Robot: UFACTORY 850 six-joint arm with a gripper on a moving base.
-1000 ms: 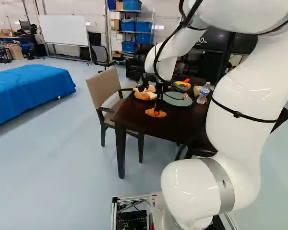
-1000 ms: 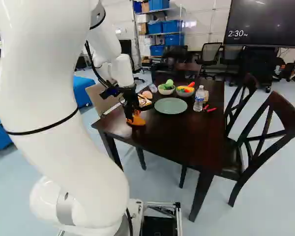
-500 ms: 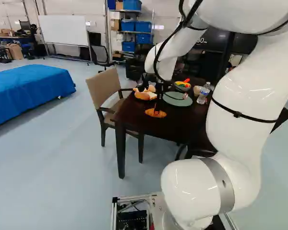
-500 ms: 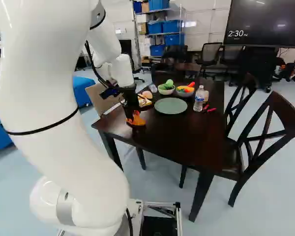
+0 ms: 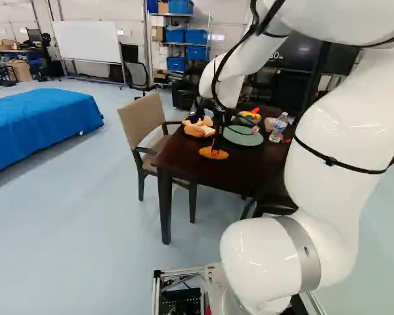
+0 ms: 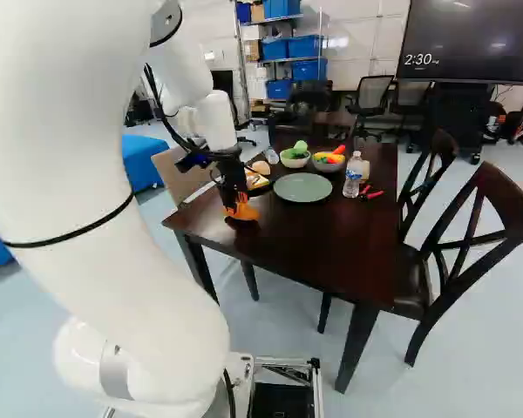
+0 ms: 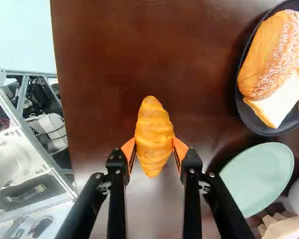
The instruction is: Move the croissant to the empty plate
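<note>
Pinching the croissant [image 7: 154,134] from both sides, the jaws stand at the near part of the dark, glossy desk [image 6: 331,239]; I cannot tell whether the croissant touches the top. The green plate [image 6: 302,187] lies apart from it, near a black dish [image 7: 250,121] of bread and a bottle [image 6: 353,178]. A tan armchair [image 5: 139,121] sits beside the desk, across from 2 dark chairs [image 6: 514,202]. On the pale blue floor [image 5: 85,216] stand a blue-draped block [image 5: 39,125] and, farther back, a whiteboard [image 5: 88,41].
</note>
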